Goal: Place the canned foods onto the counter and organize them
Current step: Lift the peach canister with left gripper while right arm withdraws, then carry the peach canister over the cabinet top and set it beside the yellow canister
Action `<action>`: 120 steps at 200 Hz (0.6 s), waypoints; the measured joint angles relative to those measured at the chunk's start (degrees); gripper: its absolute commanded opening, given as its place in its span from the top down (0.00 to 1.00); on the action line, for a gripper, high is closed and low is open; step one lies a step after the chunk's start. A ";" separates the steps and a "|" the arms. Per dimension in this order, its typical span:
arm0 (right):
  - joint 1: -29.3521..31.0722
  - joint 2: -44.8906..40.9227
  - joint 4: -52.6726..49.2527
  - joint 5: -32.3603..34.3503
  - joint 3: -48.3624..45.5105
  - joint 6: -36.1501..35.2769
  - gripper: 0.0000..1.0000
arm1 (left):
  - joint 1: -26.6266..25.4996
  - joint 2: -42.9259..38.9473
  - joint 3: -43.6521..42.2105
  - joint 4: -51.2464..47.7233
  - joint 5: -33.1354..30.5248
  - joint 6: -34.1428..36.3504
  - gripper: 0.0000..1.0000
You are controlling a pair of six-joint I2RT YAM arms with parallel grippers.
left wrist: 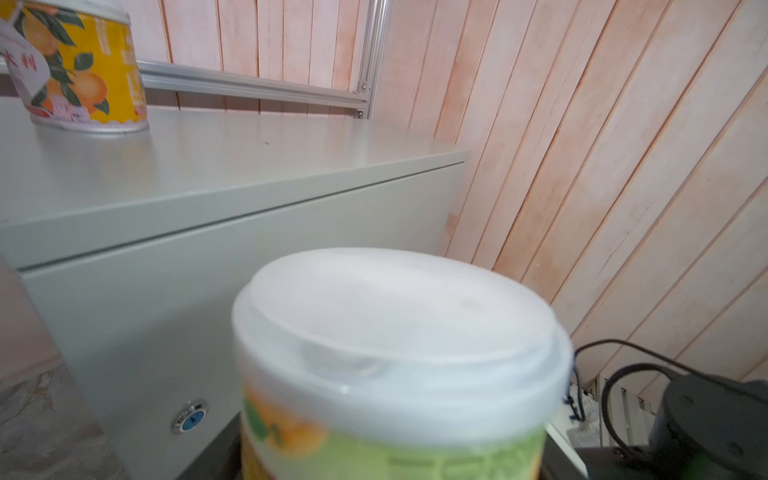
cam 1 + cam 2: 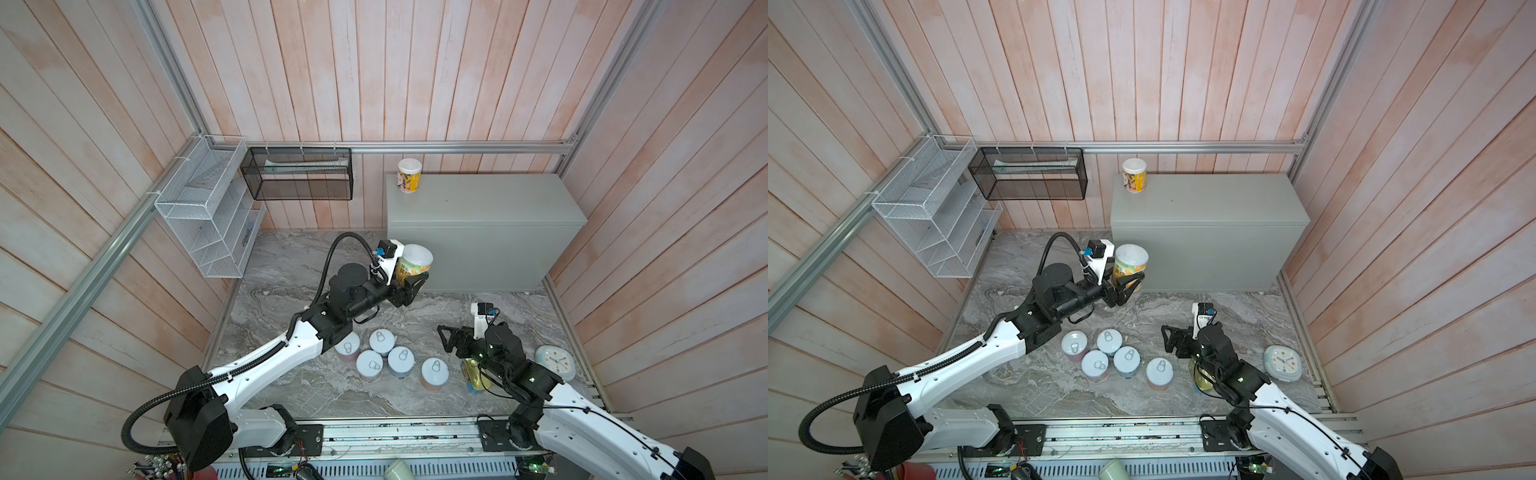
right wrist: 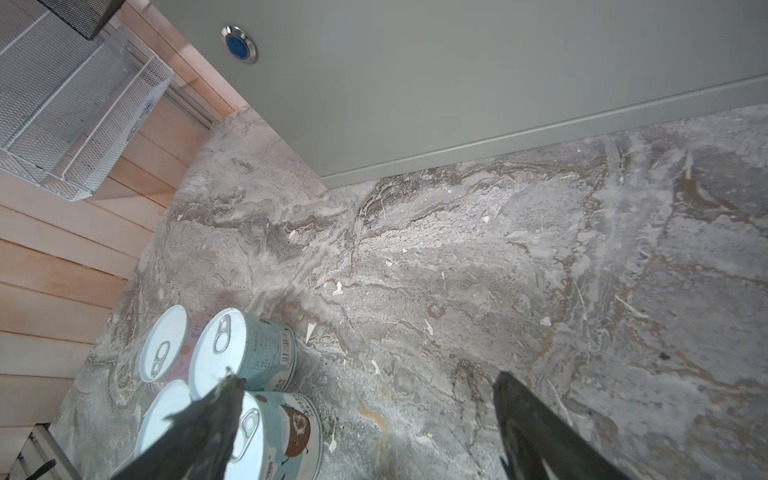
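Pull-tab cans (image 2: pixel 402 359), five of them, are sitting clustered on the marble (image 2: pixel 415 316), with a gold tin (image 2: pixel 471 374) lying nearby, partly hidden. A yellow can (image 2: pixel 409 176) is standing on the worktop's (image 2: pixel 498 199) back corner. The left jaws are pinching a green can (image 2: pixel 411 264) lid-up, off the marble, just before the worktop's front, while the right jaws are hanging spread and empty over the marble.

The counter (image 2: pixel 482 208), at two o'clock in both top views, is smooth, matt grey painted metal. The marble-patterned surface (image 3: pixel 457 270) looks rough and veined. The green-labelled can (image 1: pixel 395 332) has a frosted white plastic lid. The pull-tab cans (image 2: pixel 382 341) at six o'clock have satin metal lids.
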 measured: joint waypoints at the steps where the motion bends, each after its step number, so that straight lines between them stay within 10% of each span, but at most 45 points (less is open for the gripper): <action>1: 0.00 -0.07 0.00 0.00 -0.02 0.00 0.06 | 0.00 0.11 0.44 -0.20 0.00 0.04 0.48; 120: 0.00 -5.66 -7.34 3.74 -0.61 -1.66 0.06 | 5.88 17.79 33.05 -10.54 1.20 9.25 0.52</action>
